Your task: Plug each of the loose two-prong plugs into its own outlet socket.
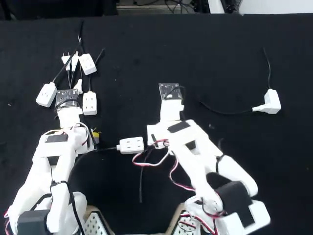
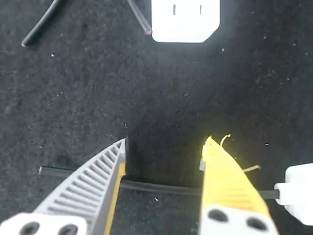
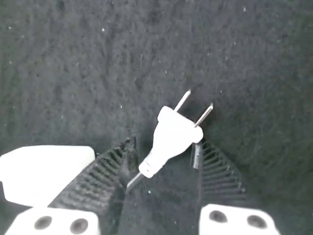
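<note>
Right tool [image 3: 164, 145] released, astride the two-prong plug [image 3: 172, 133], whose prongs point away from the wrist; left tool [image 2: 165, 141] released too.

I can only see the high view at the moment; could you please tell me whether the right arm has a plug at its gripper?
Observer: Yes. In the right wrist view a white two-prong plug lies between the fingers of the right gripper, prongs pointing away from the wrist.
Operator: Thank you. Is it clamped?
Observer: It does not look so. The gripper is open, and a dark gap shows between one finger and the plug.
Operator: And what is the left arm over?
Observer: The left gripper is open and straddles a black cable, with a white socket lying ahead of it.
</note>
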Controlling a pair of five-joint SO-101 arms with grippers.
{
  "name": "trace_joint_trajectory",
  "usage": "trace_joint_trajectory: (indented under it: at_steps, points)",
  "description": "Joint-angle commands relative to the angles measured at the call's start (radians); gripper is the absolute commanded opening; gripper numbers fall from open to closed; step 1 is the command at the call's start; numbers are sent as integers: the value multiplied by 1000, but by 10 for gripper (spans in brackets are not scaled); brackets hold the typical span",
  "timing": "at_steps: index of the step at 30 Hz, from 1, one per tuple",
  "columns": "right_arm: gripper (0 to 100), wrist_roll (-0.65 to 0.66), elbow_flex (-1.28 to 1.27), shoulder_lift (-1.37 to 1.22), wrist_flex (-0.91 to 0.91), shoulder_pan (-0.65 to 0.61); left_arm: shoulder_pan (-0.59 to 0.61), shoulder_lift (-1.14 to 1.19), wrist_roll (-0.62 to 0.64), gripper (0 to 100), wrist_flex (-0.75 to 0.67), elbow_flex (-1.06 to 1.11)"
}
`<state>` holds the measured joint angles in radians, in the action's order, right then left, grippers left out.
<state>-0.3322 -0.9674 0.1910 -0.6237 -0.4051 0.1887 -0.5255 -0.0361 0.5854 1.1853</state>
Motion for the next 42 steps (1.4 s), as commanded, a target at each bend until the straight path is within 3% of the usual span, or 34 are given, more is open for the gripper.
trace_joint_trajectory:
  at_steps: [1, 6, 14, 18, 23, 27, 34, 39, 42]
  points:
    - [178, -9, 68, -28, 17, 28, 7, -25, 8, 248, -11, -7]
    - [19, -8, 68, -4, 17, 104, 5, -25, 8, 248, -9, -7]
    - [11, 209, 27, 278, -120, 213, 5, -25, 8, 248, -9, -7]
    - [11, 379, 33, 440, -227, 250, 5, -25, 8, 248, -11, -5]
    - [11, 690, 30, 515, -313, 250, 8, -25, 8, 248, -11, -5]
    - [11, 824, 101, 513, -339, 299, 8, -25, 8, 248, -11, -5]
    - [22, 819, 209, 509, -390, 292, 10, -25, 8, 248, -9, -5]
    - [160, 566, 110, 426, -233, 247, 10, -25, 8, 248, -9, -5]
    - [170, 437, 113, 285, -124, 221, 10, -25, 8, 248, -9, -2]
